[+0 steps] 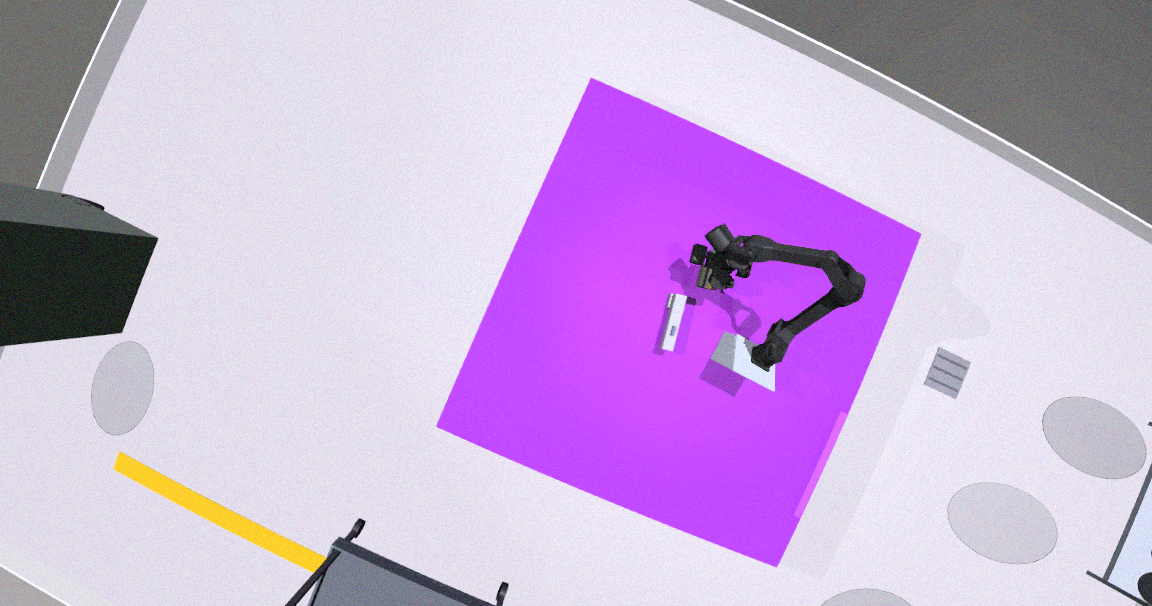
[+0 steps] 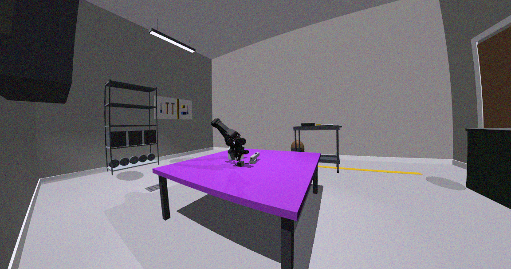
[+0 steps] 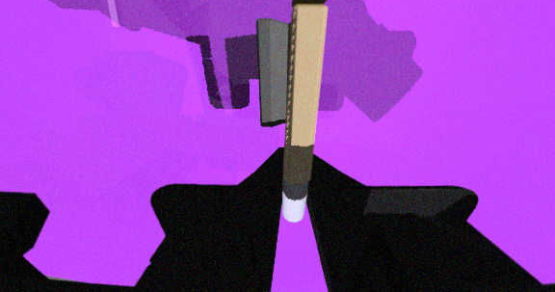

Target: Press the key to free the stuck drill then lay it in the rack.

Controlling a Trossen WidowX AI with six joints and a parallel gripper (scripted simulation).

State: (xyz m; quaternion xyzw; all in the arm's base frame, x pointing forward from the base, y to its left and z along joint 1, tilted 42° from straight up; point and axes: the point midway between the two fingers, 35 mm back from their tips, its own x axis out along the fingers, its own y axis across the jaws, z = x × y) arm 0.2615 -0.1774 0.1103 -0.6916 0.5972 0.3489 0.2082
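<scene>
The pincer (image 3: 294,192) is clamped on the drill (image 3: 303,76), whose long axis runs from the fingertips toward 12 o'clock in the wrist view, above the purple counter (image 1: 563,409). From above, the white rack (image 1: 672,323) lies near, toward 7 o'clock of the pincer

You're looking at a matte charcoal-black arm (image 1: 809,260) of slim boxy links joined by rounded joint housings, rising from a dark base (image 1: 763,352), and ending in a gripper (image 3: 294,206) whose flat black fingers have stepped, angular outlines.
</scene>
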